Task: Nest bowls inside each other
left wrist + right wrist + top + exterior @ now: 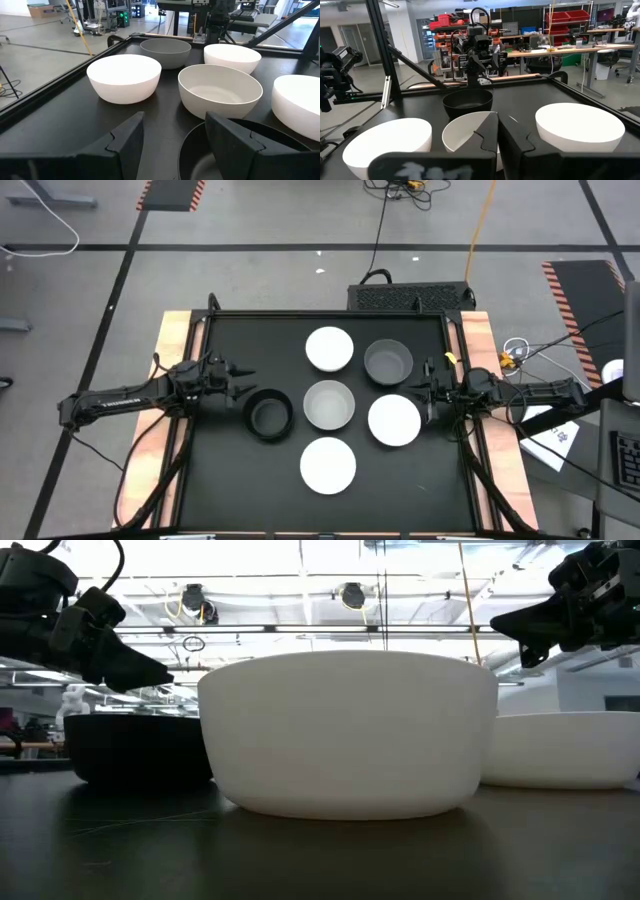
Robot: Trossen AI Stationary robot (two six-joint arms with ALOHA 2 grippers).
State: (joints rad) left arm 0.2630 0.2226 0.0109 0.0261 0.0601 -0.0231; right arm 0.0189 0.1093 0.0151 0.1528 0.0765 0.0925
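We can read no text anywhere — the pale lettering on the dark left robot arm is too small.

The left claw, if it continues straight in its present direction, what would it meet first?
Most likely the black bowl: the left claw, open, points right beside its near rim. Height is unclear, so it may pass over toward the grey bowl.
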